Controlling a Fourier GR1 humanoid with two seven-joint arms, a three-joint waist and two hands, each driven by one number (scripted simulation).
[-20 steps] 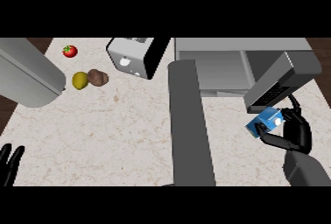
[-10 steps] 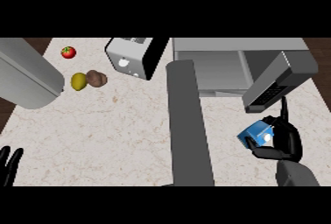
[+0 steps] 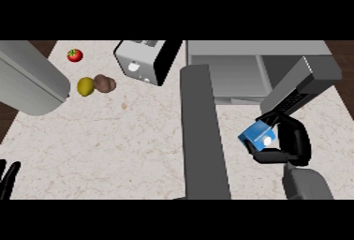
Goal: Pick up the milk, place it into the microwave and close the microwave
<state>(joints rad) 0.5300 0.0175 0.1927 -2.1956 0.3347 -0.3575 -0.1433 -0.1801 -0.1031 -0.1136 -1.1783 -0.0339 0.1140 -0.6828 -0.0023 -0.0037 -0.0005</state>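
Observation:
The milk is a small blue carton with a white mark, held tilted above the counter at the right. My right hand is curled round it, fingers over its top and thumb below. The microwave stands open at the back right, its grey cavity showing just beyond the carton. Its door swings out toward me as a long grey slab left of the carton. My left hand rests at the lower left edge, fingers up.
A toaster stands at the back, left of the microwave. A tomato, a yellow-green fruit and a brown one lie back left. A large grey cylinder angles in at far left.
My right hand has carried the milk left and slightly toward me, tilting it, so it now hangs nearer the open door.

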